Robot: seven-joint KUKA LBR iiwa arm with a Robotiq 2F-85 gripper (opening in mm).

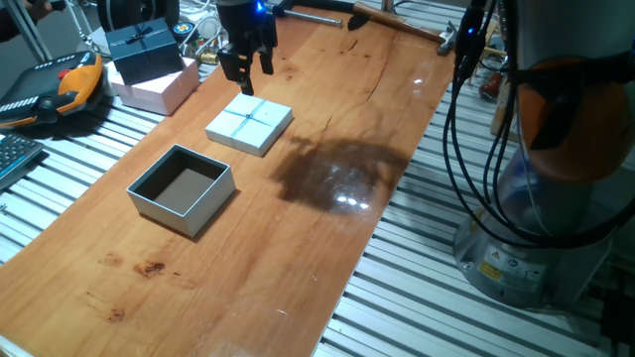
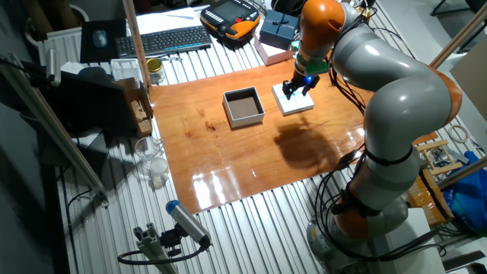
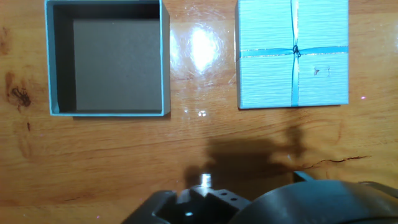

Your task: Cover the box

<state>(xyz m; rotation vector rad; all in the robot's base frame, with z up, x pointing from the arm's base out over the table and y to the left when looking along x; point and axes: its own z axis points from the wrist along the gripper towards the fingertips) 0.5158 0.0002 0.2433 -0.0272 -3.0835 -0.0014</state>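
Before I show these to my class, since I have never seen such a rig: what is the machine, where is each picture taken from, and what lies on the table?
It is one orange-and-grey robot arm with a black two-finger gripper. Two pictures come from fixed cameras on different sides of the table; the third looks down from the hand itself. On the wooden table stand an open pale blue-grey cardboard box with a dark inside and, beside it, apart, a pale blue ribboned lid. The gripper hangs above the lid with its fingers apart, holding nothing.
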